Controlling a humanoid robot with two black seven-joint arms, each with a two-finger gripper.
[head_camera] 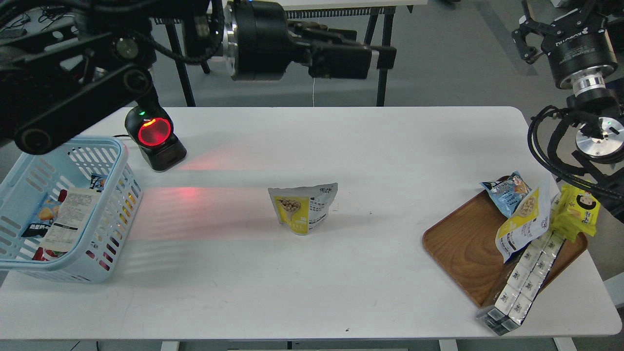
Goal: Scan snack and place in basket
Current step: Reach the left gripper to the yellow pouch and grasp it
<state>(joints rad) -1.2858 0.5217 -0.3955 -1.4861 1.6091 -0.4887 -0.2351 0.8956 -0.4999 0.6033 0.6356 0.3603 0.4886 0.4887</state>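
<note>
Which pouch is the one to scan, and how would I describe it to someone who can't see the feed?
Start at the white table, with the light blue basket at its left end and the wooden tray at its right. The snack stands upright alone on the bare middle, a white-and-yellow pouch picturing beige balls. Its twin lies slanted on the tray among other packets.

both arms raised — left fingers (385,54) closed, empty; right fingers (526,36) apart
</note>
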